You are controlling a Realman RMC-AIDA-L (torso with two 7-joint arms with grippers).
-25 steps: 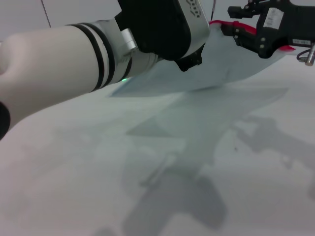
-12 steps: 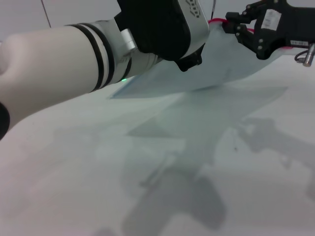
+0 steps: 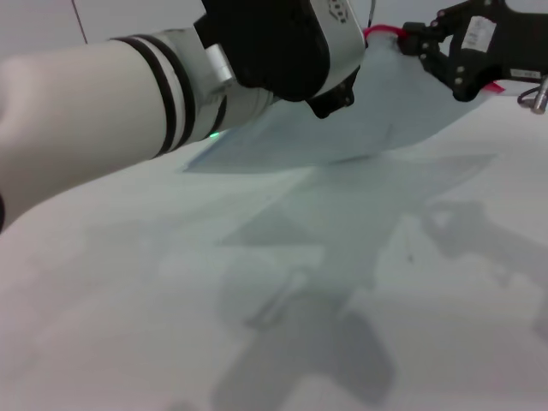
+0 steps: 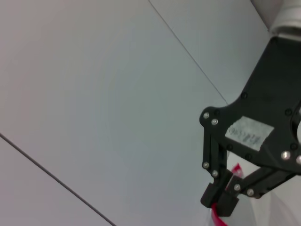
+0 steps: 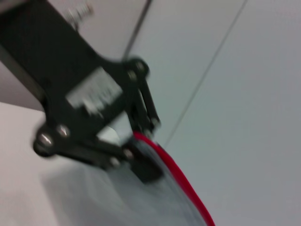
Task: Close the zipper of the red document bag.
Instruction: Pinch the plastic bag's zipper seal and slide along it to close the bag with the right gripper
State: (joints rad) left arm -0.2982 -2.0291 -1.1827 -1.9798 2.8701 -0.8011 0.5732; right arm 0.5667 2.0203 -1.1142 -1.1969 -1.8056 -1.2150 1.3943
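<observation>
The red document bag (image 3: 342, 120) is a translucent pale sheet held up off the table at the far side, sagging between both arms. Its zipper (image 3: 381, 32) is the thin red strip along the raised top edge, also seen in the right wrist view as the zipper (image 5: 181, 186). My left gripper (image 5: 143, 165) is shut on the bag's red-trimmed edge at one end. My right gripper (image 4: 221, 203) is shut on the red zipper strip. In the head view the right gripper (image 3: 411, 38) sits just right of the left arm's black wrist (image 3: 282, 43).
The white table (image 3: 257, 325) stretches below the bag, marked only by shadows of the bag and arms. My left forearm (image 3: 103, 111) fills the upper left of the head view. A pale panelled wall (image 4: 94, 94) stands behind.
The right gripper has closed on the red edge. The bag's low corner has shifted a little left.
</observation>
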